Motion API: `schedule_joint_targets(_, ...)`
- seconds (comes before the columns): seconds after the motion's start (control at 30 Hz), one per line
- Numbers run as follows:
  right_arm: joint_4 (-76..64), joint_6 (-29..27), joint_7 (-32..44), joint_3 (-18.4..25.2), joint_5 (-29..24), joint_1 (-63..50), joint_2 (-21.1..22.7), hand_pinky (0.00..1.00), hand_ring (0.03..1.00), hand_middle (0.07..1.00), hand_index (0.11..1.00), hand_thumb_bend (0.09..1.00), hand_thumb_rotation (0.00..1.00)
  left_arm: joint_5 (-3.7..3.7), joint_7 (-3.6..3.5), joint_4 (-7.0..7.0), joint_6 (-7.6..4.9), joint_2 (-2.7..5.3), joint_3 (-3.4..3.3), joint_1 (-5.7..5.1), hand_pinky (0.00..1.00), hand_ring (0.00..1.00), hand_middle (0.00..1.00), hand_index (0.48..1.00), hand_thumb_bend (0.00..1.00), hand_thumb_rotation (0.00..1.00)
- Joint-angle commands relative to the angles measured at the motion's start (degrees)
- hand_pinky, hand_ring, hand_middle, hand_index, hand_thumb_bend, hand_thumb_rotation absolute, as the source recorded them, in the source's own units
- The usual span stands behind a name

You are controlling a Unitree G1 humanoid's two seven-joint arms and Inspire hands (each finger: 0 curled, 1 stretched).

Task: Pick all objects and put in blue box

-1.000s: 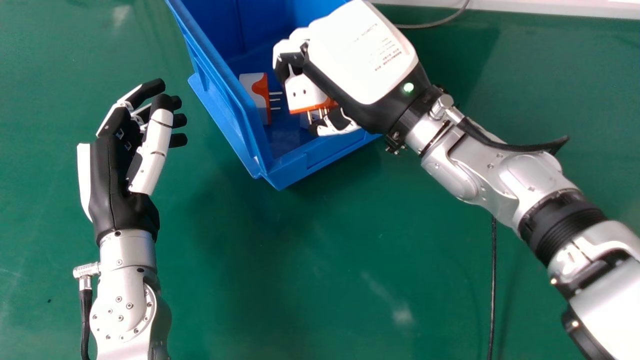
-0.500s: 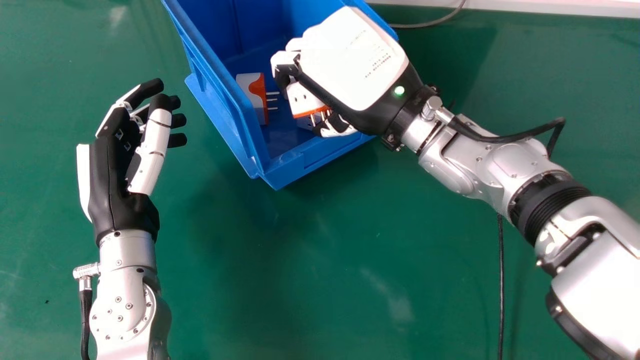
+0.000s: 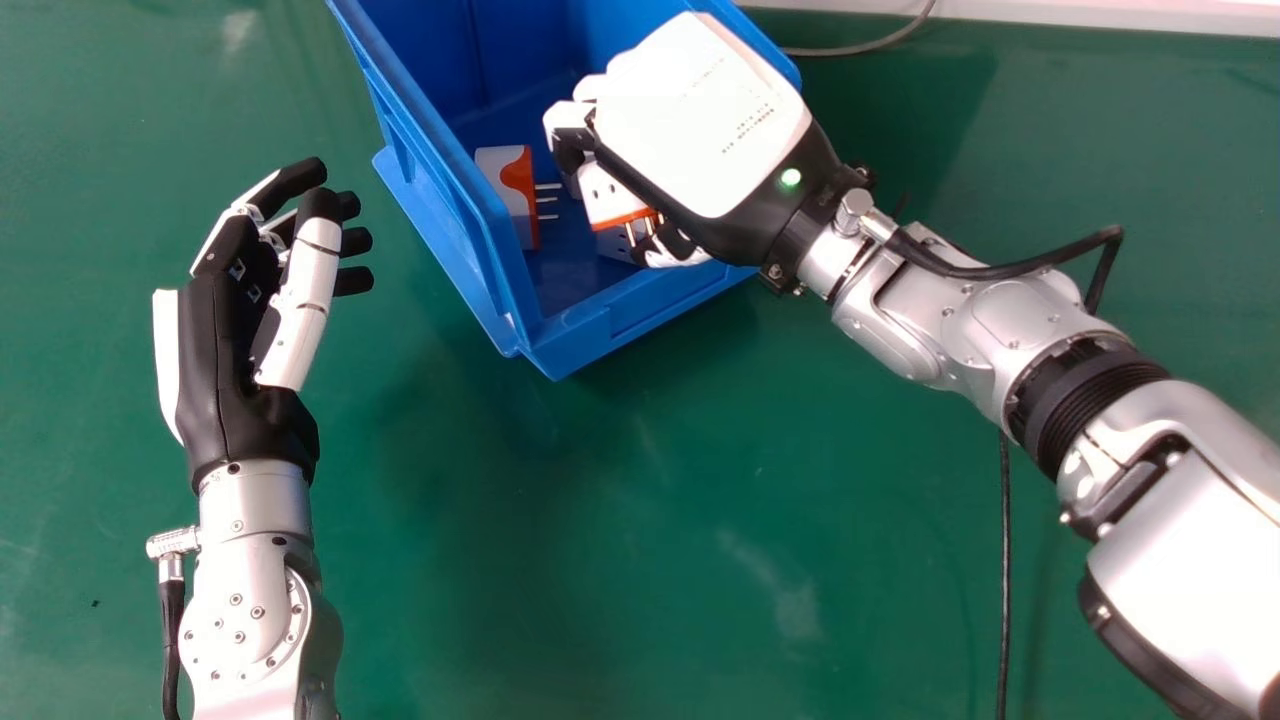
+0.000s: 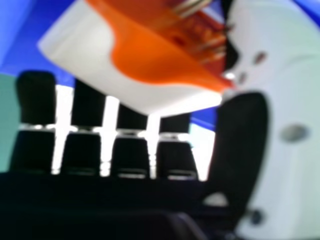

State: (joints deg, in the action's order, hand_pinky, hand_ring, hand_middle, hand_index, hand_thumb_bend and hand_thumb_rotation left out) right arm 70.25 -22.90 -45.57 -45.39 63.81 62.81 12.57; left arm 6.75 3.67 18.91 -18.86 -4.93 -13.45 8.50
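Note:
Over the blue box [image 3: 470, 240], at its near right part, my right hand [image 3: 700, 120] has its fingers and thumb curled round a white and orange plug adapter [image 3: 608, 197]. In the right hand view the held adapter [image 4: 150, 65] lies between the fingers and thumb of my right hand [image 4: 242, 145]. Inside the box, by its left wall, rests another white and orange adapter [image 3: 510, 195], prongs pointing right. A further white adapter [image 3: 615, 243] lies on the box floor, partly hidden under my right hand. My left hand [image 3: 235, 330] is open, left of the box.
The box stands on a green table [image 3: 600, 520] near its far side. A thin grey cable [image 3: 865, 47] runs behind it by the pale far edge. A black cable [image 3: 1005, 580] hangs below the right arm.
My right hand has moved slightly down and left over the box, with its adapter still held, and its forearm has swung left. The left hand has kept still.

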Motion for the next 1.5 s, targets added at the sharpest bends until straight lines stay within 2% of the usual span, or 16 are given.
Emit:
schedule_joint_targets(0.0, 0.3, 0.6, -0.3, 0.1, -1.0, 2.4, -0.3, 0.29, 0.434, 0.514, 0.532, 0.494, 0.0, -0.22, -0.3, -0.37, -1.27, 0.06, 0.07, 0.02, 0.6, 0.65, 0.69, 0.727, 0.53, 0.55)
schedule_joint_targets(0.37, 0.4, 8.2, -0.1, -5.8, 3.7, 2.8, 0.7, 0.3, 0.443, 0.516, 0.527, 0.495, 0.0, 0.32, -0.56, 0.13, -1.68, 0.31, 0.07, 0.42, 0.59, 0.65, 0.69, 0.724, 0.53, 0.54)
schedule_joint_targets(0.4, 0.4, 8.8, 0.5, -6.2, 3.9, 2.9, 0.8, 0.35, 0.506, 0.571, 0.577, 0.596, 0.06, 0.37, -0.58, 0.2, -1.61, 0.3, 0.05, 0.47, 0.59, 0.65, 0.69, 0.723, 0.53, 0.54)
schedule_joint_targets(0.43, 0.5, 9.5, 0.9, -6.5, 4.1, 2.9, 0.8, 0.35, 0.506, 0.571, 0.577, 0.596, 0.06, 0.37, -0.56, 0.23, -1.5, 0.27, 0.03, 0.51, 0.59, 0.65, 0.69, 0.723, 0.53, 0.54)
schedule_joint_targets(0.53, 0.7, 11.4, 3.1, -6.9, 4.2, 3.0, 0.6, 0.49, 0.662, 0.711, 0.714, 0.742, 0.25, 0.18, -0.69, 0.37, -1.5, 0.07, 0.05, 0.5, 0.59, 0.65, 0.69, 0.72, 0.53, 0.53)
schedule_joint_targets(0.6, 0.6, 12.0, 4.7, -6.9, 3.9, 3.0, 0.5, 0.49, 0.662, 0.711, 0.714, 0.742, 0.25, 0.27, -0.73, 0.4, -1.37, 0.09, -0.03, 0.52, 0.59, 0.65, 0.69, 0.72, 0.53, 0.53)
schedule_joint_targets(0.63, 0.5, 12.2, 5.2, -6.9, 3.7, 3.0, 0.6, 0.57, 0.73, 0.769, 0.771, 0.794, 0.33, 0.23, -0.68, 0.43, -1.31, 0.09, -0.05, 0.53, 0.59, 0.65, 0.69, 0.721, 0.53, 0.53)
schedule_joint_targets(0.7, 0.4, 12.4, 5.9, -6.9, 3.5, 2.9, 0.6, 0.57, 0.73, 0.769, 0.771, 0.794, 0.33, 0.05, -0.56, 0.56, -1.42, 0.07, -0.04, 0.59, 0.59, 0.65, 0.69, 0.721, 0.53, 0.53)
schedule_joint_targets(0.73, 0.3, 12.5, 6.2, -6.8, 3.4, 2.9, 0.6, 0.63, 0.784, 0.815, 0.817, 0.836, 0.41, -0.06, -0.56, 0.64, -1.56, 0.02, -0.02, 0.59, 0.6, 0.65, 0.69, 0.723, 0.53, 0.53)
schedule_joint_targets(0.8, 0.2, 13.0, 6.8, -6.8, 3.3, 2.9, 0.6, 0.63, 0.784, 0.815, 0.817, 0.836, 0.41, 0.03, -0.67, 0.79, -1.72, 0.01, -0.05, 0.64, 0.6, 0.65, 0.69, 0.723, 0.53, 0.53)
schedule_joint_targets(0.83, 0.1, 13.2, 6.8, -6.9, 3.4, 2.9, 0.6, 0.69, 0.827, 0.852, 0.854, 0.869, 0.47, 0.12, -0.7, 0.84, -1.74, 0.04, -0.09, 0.66, 0.6, 0.65, 0.69, 0.724, 0.53, 0.53)
schedule_joint_targets(0.97, 0.0, 13.5, 6.7, -7.0, 3.5, 3.0, 0.7, 0.74, 0.862, 0.882, 0.883, 0.896, 0.52, 0.14, -0.76, 1.03, -1.86, 0.02, -0.12, 0.77, 0.6, 0.65, 0.69, 0.725, 0.53, 0.53)
schedule_joint_targets(1.03, -0.1, 13.3, 6.6, -7.0, 3.4, 3.0, 0.8, 0.74, 0.862, 0.882, 0.883, 0.896, 0.52, -0.3, -0.65, 1.14, -2.01, -0.16, -0.03, 0.79, 0.6, 0.65, 0.69, 0.725, 0.53, 0.53)
schedule_joint_targets(1.13, -0.5, 13.5, 5.3, -6.6, 3.1, 2.7, 0.8, 0.78, 0.89, 0.906, 0.907, 0.917, 0.56, 0.12, -0.84, 1.29, -1.97, -0.04, -0.21, 0.92, 0.6, 0.65, 0.69, 0.725, 0.53, 0.53)
schedule_joint_targets(1.3, -3.4, 11.5, 3.8, -4.3, 0.5, 1.1, 2.0, 0.81, 0.912, 0.925, 0.925, 0.934, 0.6, -0.41, -0.71, 1.42, -1.98, -0.16, -0.13, 1.04, 0.6, 0.65, 0.69, 0.724, 0.53, 0.53)
schedule_joint_targets(1.47, -14.5, 12.1, 4.1, 1.0, -3.8, -6.5, 5.2, 0.81, 0.912, 0.925, 0.925, 0.934, 0.6, 0.2, -1.23, 1.04, -2.19, 0.17, -0.17, 0.67, 0.6, 0.65, 0.69, 0.724, 0.53, 0.53)
